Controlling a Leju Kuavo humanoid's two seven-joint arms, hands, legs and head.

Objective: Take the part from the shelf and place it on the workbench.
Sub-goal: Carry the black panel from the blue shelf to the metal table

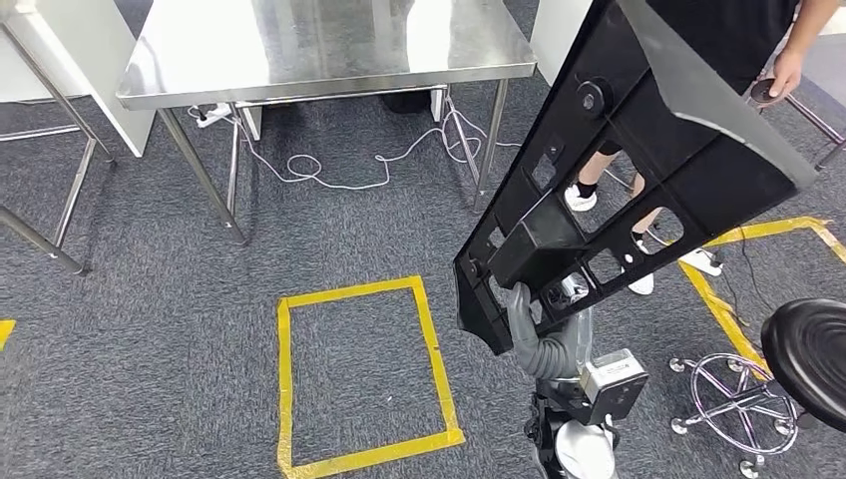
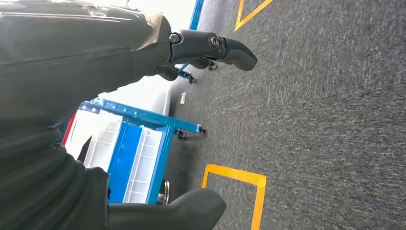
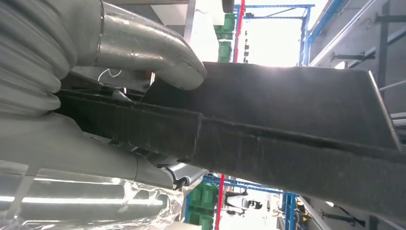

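We are holding the part [image 1: 638,170], a long black plastic panel with cut-outs and ribs, up in the air on the right of the scene, tilted so that its far end is rising toward the upper right. Our right hand [image 1: 534,329] is gripping it at its near, lower end; in the right wrist view the thumb [image 3: 158,52] is pressing on one face of the part [image 3: 287,129] while the fingers [image 3: 95,163] are closing on the other side. The part is hanging well apart from the steel counter [image 1: 329,50], which is standing at the far side, left of the part, over a white cable [image 1: 329,170] lying on the grey carpet [image 1: 150,329]. A yellow tape rectangle [image 1: 359,374] is marking the floor between us and the counter. A person [image 1: 788,70] is standing at the far right behind the part, and a black stool [image 1: 798,359] is sitting at the near right. Our left hand [image 2: 95,62] is hanging over the carpet with its fingers [image 2: 225,48] apart and nothing in them, near a blue shelf cart [image 2: 139,143].
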